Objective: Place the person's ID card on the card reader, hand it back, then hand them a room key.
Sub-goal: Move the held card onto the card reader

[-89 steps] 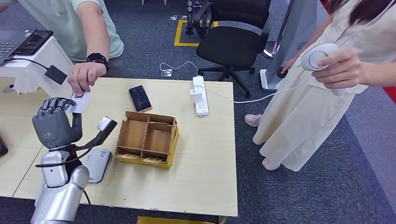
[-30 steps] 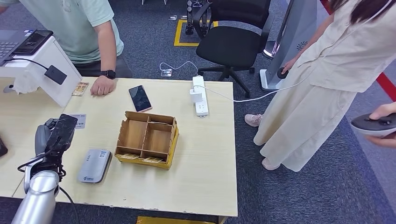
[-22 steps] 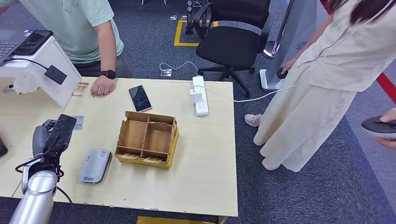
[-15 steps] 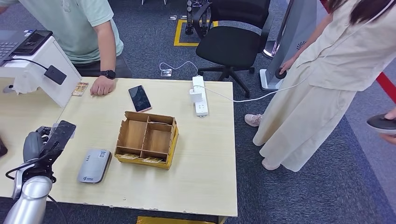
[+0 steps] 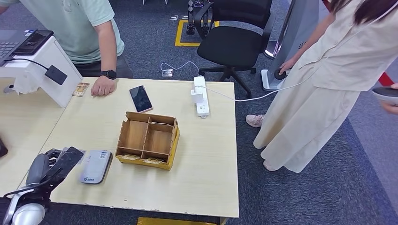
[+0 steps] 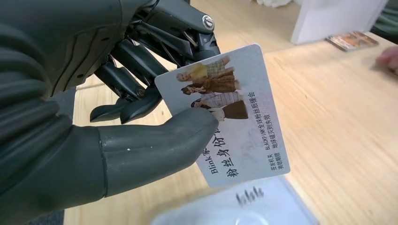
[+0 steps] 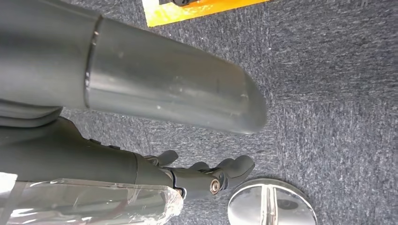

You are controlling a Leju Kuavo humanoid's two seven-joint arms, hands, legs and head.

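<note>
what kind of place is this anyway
Probably an office or lab mocked up as a hotel check-in desk: a card reader and a box of key cards on a wooden table, with an office chair on grey carpet.

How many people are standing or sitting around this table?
2. One person in a green shirt is at the table's far left corner, hand resting on the tabletop. Another in a cream dress stands on the carpet to the right. Others may be out of frame.
</note>
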